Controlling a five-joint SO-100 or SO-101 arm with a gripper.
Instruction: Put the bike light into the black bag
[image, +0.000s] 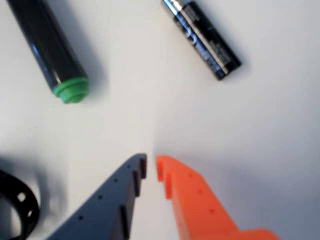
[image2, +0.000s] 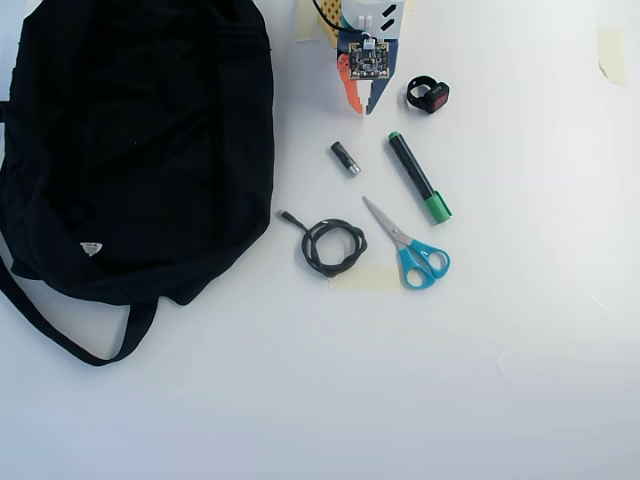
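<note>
- The gripper (image2: 364, 106) sits near the table's top edge in the overhead view, fingertips aimed toward the table centre. In the wrist view the grey and orange fingers stand almost together with a thin gap and nothing between them: clenched, empty.
- The bike light (image2: 430, 96) lies on the table near the top edge, just to the right of the gripper in the overhead view and apart from it. Its red face looks up and its rubber loop points toward the gripper. The wrist view shows only part of the loop at the lower left edge.
- The black bag (image2: 130, 140) fills the table's upper left corner, on the opposite side of the gripper from the light.
- The battery (image2: 345, 158) and marker (image2: 418, 178) lie ahead of the fingertips; the cable (image2: 333, 246) and scissors (image2: 410, 248) lie further toward the table centre.
- Judgement: the next move calls for a short sideways shift to the light with the fingers spread. Open table surrounds the light, and the path to the bag along the top edge looks clear.
</note>
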